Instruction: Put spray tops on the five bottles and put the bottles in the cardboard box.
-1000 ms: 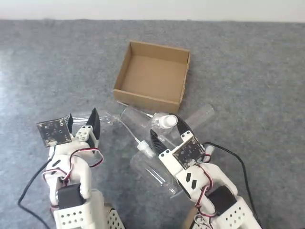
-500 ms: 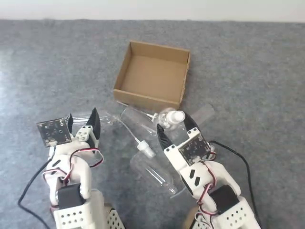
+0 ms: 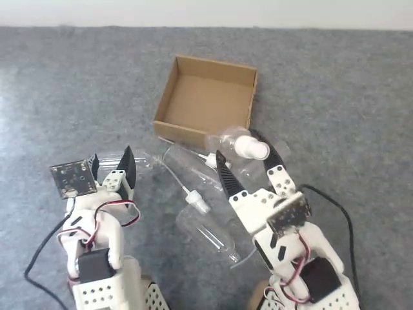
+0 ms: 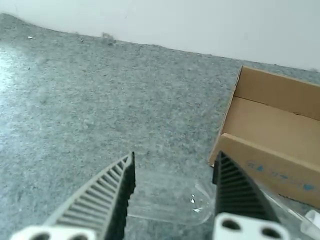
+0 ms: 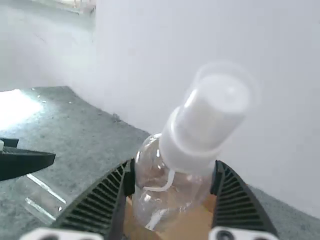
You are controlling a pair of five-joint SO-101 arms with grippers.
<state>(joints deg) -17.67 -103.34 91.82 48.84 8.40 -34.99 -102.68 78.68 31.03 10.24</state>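
My right gripper (image 3: 248, 163) is shut on a clear bottle (image 3: 231, 139) with a white spray top (image 3: 251, 148), held above the table just in front of the cardboard box (image 3: 169, 125). In the right wrist view the bottle (image 5: 165, 192) sits between the fingers, its spray top (image 5: 205, 120) pointing up. My left gripper (image 3: 111, 166) stands open at the left over a clear bottle (image 4: 167, 197) lying on the carpet. More clear bottles (image 3: 184, 161) and a loose spray top (image 3: 197, 202) lie between the arms.
Grey carpet (image 3: 335, 97) covers the table, with free room left and right of the box. A white wall (image 4: 175, 20) rises behind. The box (image 4: 280, 135) stands open-topped with nothing inside.
My right gripper has lifted the capped bottle off the carpet and carried it up and toward the box's near right corner. The left arm has stayed still.
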